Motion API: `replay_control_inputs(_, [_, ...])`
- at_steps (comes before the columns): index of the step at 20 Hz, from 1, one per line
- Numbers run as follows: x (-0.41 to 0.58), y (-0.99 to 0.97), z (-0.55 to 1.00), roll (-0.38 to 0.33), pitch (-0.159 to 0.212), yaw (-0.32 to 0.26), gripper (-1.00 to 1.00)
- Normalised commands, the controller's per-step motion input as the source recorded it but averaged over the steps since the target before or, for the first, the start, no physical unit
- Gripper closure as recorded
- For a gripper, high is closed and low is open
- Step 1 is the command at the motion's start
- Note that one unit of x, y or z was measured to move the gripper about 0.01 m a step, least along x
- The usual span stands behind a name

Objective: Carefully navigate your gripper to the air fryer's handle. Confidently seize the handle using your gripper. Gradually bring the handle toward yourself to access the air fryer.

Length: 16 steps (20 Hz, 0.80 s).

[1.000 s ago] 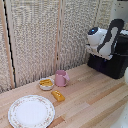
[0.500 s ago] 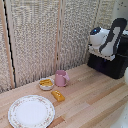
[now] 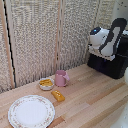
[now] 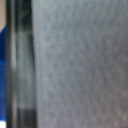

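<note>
Arm moved slightly since earlier frames: white-black arm's pincer (image 3: 102, 54) hangs over large matte black air fryer (image 3: 111, 65) at exterior view's right, jaws hidden, cannot tell spread; stubby handle unseen; you risk blind miss, shoving fryer off wooden surface (image 3: 85, 100)

Black air fryer (image 3: 111, 65), pink mug (image 3: 61, 78) — white plate (image 3: 31, 111), floral-patterned rim.
</note>
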Motion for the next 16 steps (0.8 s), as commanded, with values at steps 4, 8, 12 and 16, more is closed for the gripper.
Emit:
replay_control_inputs(4, [-0.009,0.38,0.19,0.305,0.062,-0.115,1.00])
replay_control_inputs(8, [0.000,0.39,0.13,0.313,0.091,-0.110,1.00])
replay_control_inputs(12, [0.000,0.57,-0.05,0.170,0.053,-0.153,1.00])
replay_control_inputs(16, [0.003,0.70,-0.25,0.052,0.048,-0.166,1.00])
